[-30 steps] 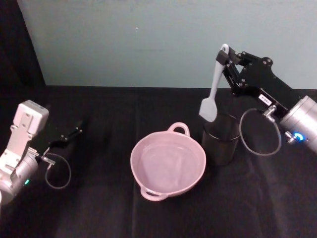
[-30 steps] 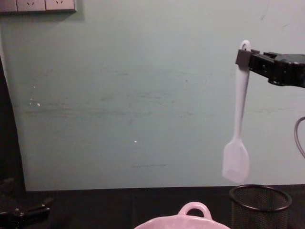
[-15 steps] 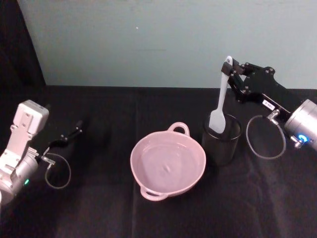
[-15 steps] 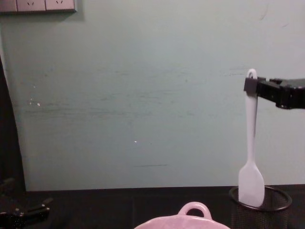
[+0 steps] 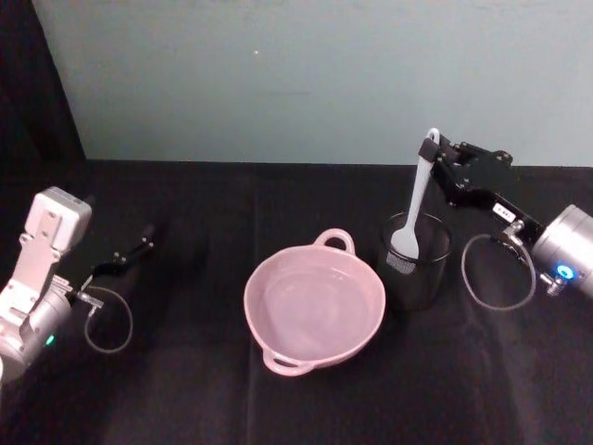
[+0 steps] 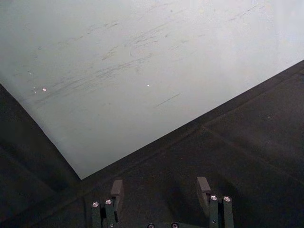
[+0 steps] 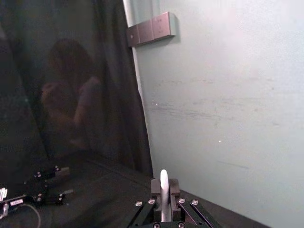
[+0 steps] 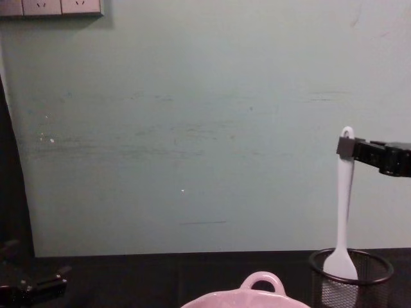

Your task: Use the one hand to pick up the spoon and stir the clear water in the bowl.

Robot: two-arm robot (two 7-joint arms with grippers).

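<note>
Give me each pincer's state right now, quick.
Left pincer: open, holding nothing, low over the black table.
Right pincer: closed on the spoon handle's top; the spoon's head is inside the mesh cup.

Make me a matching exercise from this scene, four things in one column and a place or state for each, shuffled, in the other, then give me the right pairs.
Things:
1. spoon
2. bowl
3. right gripper
4. left gripper

Places or states:
A. resting low over the black table on the robot's left, jaws apart
B. pale pink, between the two arms
C. head down inside the black mesh cup
D. clamped on the top of a white handle

Pairs: 1-C, 2-B, 3-D, 4-A
</note>
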